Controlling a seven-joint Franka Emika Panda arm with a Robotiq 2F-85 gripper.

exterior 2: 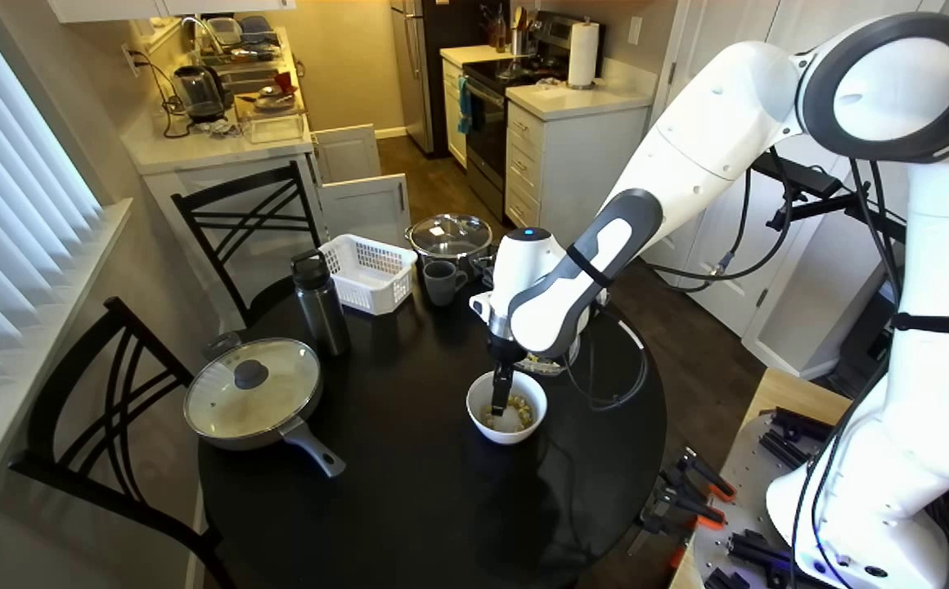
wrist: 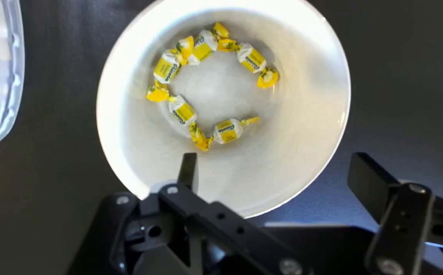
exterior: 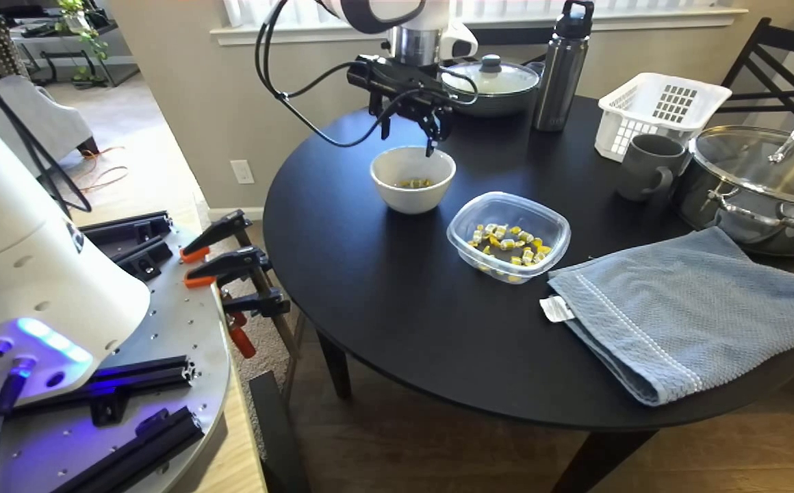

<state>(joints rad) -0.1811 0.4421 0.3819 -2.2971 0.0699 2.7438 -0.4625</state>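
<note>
Wrist view and both exterior views show a round black table (exterior: 369, 301). Toward its edge far from the robot base (exterior: 34, 267) stands a glass-lidded steel pot (exterior: 760, 195), contents unclear. By the edge under the window (exterior 2: 16, 196) sits a lidded pan (exterior 2: 249, 397), contents likewise unclear. A white basket (exterior 2: 364, 292) stands near the pot, and a steel bottle (exterior: 560, 89) between basket and pan. Nearer the middle is a clear tub (exterior: 506, 209); close to it, toward the robot-side edge, a white bowl (exterior: 407, 200). Jaws stand wide apart above the bowl, one finger (wrist: 188, 170) over its mouth, the other beyond its rim. A grey mug (exterior: 647, 168) stands just beside the pot. Smallest, wrapped candies (wrist: 183, 110): five in a broken ring on the bowl's bottom, many more across the tub's floor.
</note>
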